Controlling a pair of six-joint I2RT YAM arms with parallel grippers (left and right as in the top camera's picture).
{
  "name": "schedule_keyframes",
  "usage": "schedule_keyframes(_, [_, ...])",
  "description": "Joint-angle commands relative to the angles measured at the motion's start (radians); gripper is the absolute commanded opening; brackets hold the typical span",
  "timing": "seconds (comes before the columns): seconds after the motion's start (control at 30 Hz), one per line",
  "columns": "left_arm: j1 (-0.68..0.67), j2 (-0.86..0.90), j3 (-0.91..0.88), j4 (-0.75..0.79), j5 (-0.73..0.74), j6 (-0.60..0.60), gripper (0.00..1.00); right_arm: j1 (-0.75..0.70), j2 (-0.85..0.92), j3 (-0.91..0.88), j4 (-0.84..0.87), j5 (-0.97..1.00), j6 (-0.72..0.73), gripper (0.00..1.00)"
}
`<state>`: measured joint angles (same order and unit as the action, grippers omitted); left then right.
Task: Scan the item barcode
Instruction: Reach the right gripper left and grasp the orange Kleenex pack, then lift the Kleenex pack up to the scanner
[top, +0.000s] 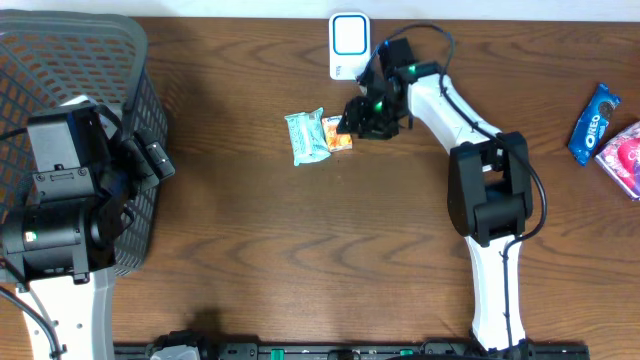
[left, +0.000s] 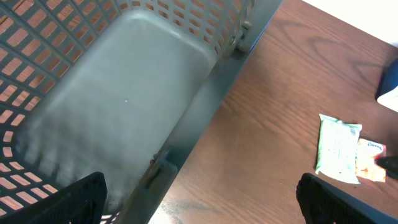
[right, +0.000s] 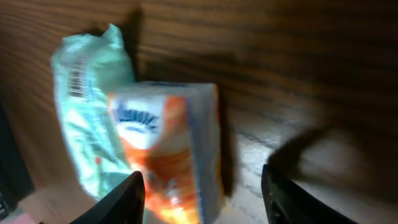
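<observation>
Orange-and-white cardboard carton (top: 339, 135) lying on brown wooden table (top: 250, 250), touching pale green plastic packet (top: 304, 136). Left wrist: hovering over grey mesh basket (left: 37, 56), left gripper (left: 205, 199) spread wide. Right wrist: straddling carton with right gripper (right: 202, 177), jaws parted, not clamping.

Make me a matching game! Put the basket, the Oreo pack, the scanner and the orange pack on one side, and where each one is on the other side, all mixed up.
Things:
1. basket
2. Oreo pack
3. scanner
4. orange pack

Places, seen from overhead:
A. far right
B. far left
C. right beside the green pack
D. middle of the far edge

Pairs: 1-B, 2-A, 3-D, 4-C
</observation>
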<state>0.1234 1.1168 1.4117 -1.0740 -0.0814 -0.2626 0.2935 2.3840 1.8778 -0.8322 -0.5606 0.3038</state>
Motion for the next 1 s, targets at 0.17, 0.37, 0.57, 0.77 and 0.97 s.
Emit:
schedule_keyframes(0.17, [0.004,0.001,0.019,-0.003,-0.009,-0.005,0.98,0.037,-0.010,-0.146,0.122,-0.021,0.085,0.06])
schedule_keyframes(0.37, [0.004,0.001,0.019,-0.003,-0.009,-0.005,0.98,-0.008,-0.011,-0.135,0.096,-0.171,0.082,0.01])
schedule_keyframes(0.57, [0.004,0.001,0.019,-0.003,-0.008,-0.005,0.98,-0.142,-0.011,-0.136,0.066,-0.655,-0.109,0.01])
schedule_keyframes(0.77, [0.004,0.001,0.019,-0.003,-0.009,-0.005,0.98,-0.233,-0.011,-0.140,-0.052,-0.813,-0.285,0.01])
schedule_keyframes(0.97, [0.004,0.001,0.019,-0.003,-0.009,-0.005,0.98,-0.262,-0.011,-0.140,-0.164,-0.813,-0.399,0.01])
